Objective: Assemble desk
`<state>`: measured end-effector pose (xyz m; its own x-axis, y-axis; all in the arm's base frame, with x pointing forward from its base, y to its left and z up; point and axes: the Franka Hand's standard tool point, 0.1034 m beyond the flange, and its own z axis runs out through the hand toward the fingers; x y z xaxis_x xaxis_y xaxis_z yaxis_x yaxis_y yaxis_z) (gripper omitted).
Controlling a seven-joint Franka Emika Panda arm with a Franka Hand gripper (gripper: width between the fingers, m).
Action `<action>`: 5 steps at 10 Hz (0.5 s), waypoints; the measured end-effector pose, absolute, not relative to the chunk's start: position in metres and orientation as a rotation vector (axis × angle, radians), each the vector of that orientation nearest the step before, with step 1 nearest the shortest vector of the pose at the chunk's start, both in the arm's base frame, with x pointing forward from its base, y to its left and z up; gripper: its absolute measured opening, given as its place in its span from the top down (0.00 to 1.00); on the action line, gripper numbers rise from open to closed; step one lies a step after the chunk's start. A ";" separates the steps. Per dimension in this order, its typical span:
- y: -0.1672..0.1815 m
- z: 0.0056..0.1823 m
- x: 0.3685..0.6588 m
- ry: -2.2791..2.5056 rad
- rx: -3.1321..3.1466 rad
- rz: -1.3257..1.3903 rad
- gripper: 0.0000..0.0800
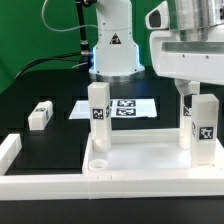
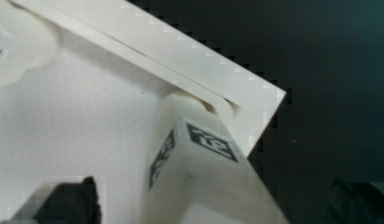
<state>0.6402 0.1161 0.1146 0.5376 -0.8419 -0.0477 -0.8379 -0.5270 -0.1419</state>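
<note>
The gripper [image 1: 199, 110] stands open astride the leg [image 1: 204, 135] seated in the tabletop [image 1: 140, 168], lower right of the exterior view

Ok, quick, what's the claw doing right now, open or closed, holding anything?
Claw: open, with its fingers on either side of the upright desk leg, gaps showing on both sides, holding nothing.
</note>
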 end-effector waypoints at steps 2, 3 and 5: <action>0.115 0.114 0.640 1.273 -2.714 -0.054 0.19; 0.115 0.114 0.640 1.189 -2.753 -0.061 0.19; 0.109 0.117 0.647 0.611 -3.008 -0.107 0.19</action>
